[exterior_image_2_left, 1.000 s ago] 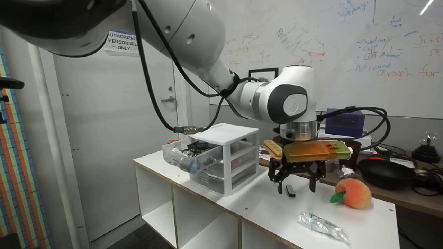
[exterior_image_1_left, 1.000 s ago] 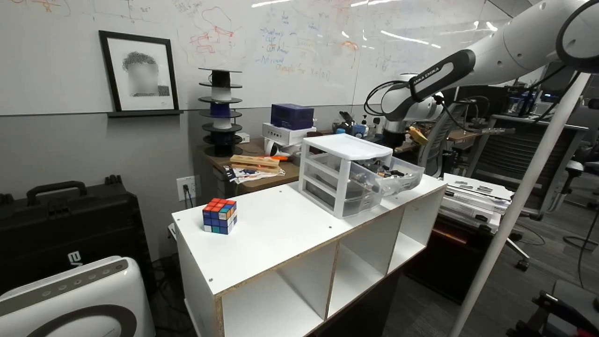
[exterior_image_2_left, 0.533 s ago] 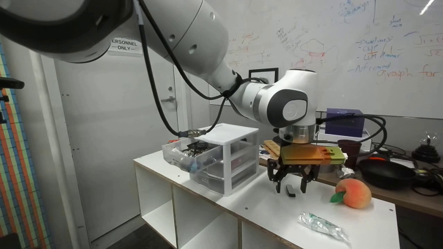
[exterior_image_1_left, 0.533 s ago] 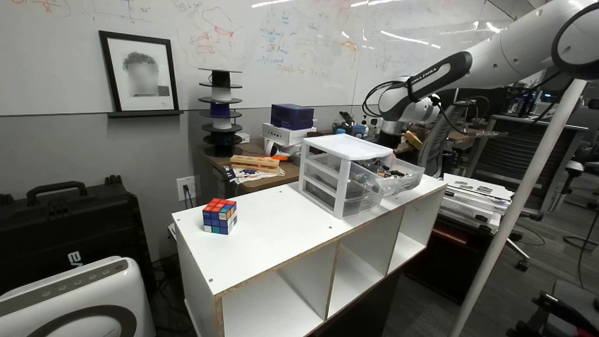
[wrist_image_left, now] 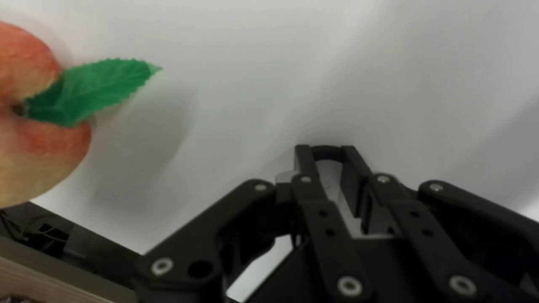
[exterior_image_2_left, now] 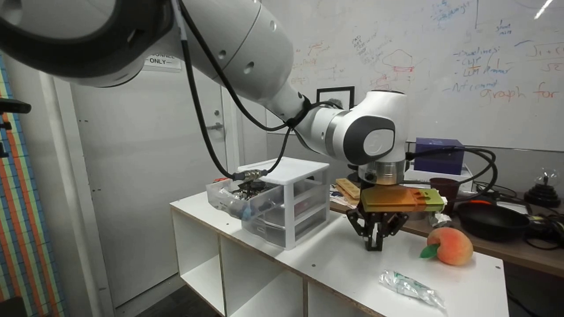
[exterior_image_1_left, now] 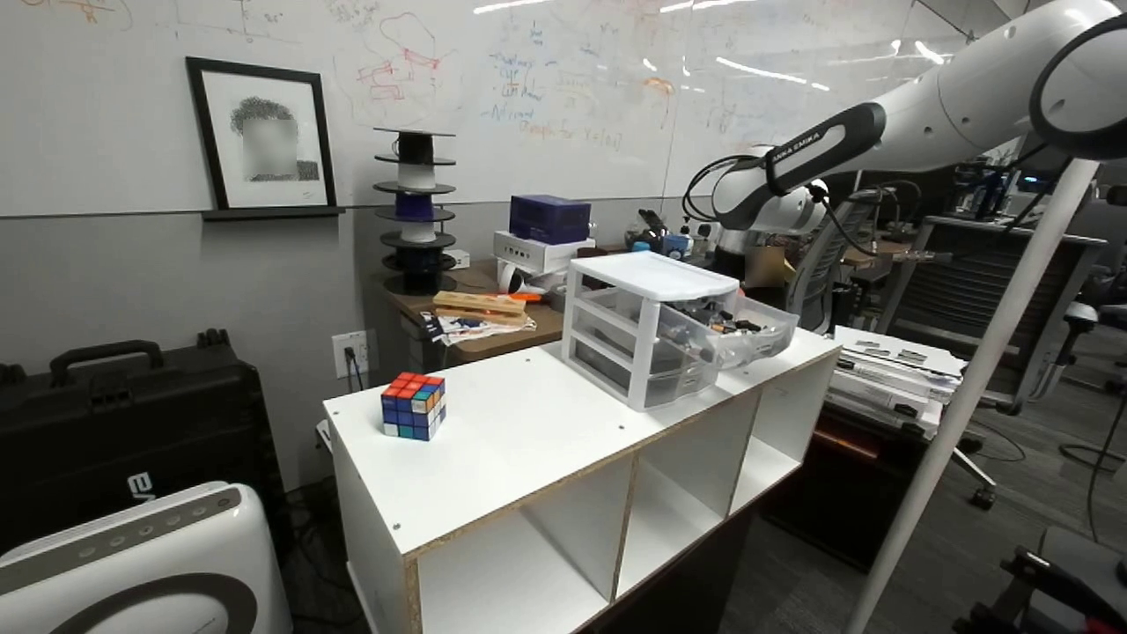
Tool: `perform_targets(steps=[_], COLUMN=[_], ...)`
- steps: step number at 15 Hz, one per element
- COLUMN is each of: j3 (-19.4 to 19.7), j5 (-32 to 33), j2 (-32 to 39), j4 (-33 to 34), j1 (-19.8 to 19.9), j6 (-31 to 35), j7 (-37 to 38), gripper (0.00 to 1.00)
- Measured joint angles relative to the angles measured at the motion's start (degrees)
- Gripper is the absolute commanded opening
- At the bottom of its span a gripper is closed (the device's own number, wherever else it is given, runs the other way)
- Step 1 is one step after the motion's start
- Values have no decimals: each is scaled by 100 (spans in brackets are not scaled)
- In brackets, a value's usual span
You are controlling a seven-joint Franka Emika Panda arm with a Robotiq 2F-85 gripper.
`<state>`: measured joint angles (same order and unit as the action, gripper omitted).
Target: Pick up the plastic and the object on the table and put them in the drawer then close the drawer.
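My gripper (exterior_image_2_left: pixel 373 247) points straight down at the table (exterior_image_2_left: pixel 335 268), its fingers drawn close together. Between the fingertips in the wrist view sits the object (wrist_image_left: pixel 327 154), a small dark piece that fills the narrow gap. In the exterior views the object is hidden. The plastic (exterior_image_2_left: pixel 410 287), a crumpled clear wrapper with green print, lies on the tabletop in front of and to the right of the gripper. The drawer (exterior_image_2_left: pixel 233 208) is the top one of a white-framed chest; it is pulled out and holds small dark items. In an exterior view the chest and drawer (exterior_image_1_left: pixel 766 342) block the gripper's fingers.
A toy peach (exterior_image_2_left: pixel 456 247) with a green leaf rests right of the gripper; the wrist view shows it at left. The chest (exterior_image_2_left: pixel 288 169) stands left of the gripper. A puzzle cube (exterior_image_1_left: pixel 414 407) sits on a white tabletop in an exterior view. Behind is a desk with a pan (exterior_image_2_left: pixel 492 221).
The gripper has come down slightly, and its fingers have closed from wide apart onto the small dark object. The plastic, peach and drawer have stayed put.
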<state>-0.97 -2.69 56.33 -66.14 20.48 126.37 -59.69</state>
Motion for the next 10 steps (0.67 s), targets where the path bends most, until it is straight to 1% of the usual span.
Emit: perform_targets(steps=[6, 8, 10], j3=[21, 122, 213], j5=[19, 28, 29], j2=[-6, -64, -261], j4=[0, -59, -269], j1=[-14, -71, -143], j6=[-33, -89, -126], j7=[86, 404, 774], gripper=[13, 13, 13])
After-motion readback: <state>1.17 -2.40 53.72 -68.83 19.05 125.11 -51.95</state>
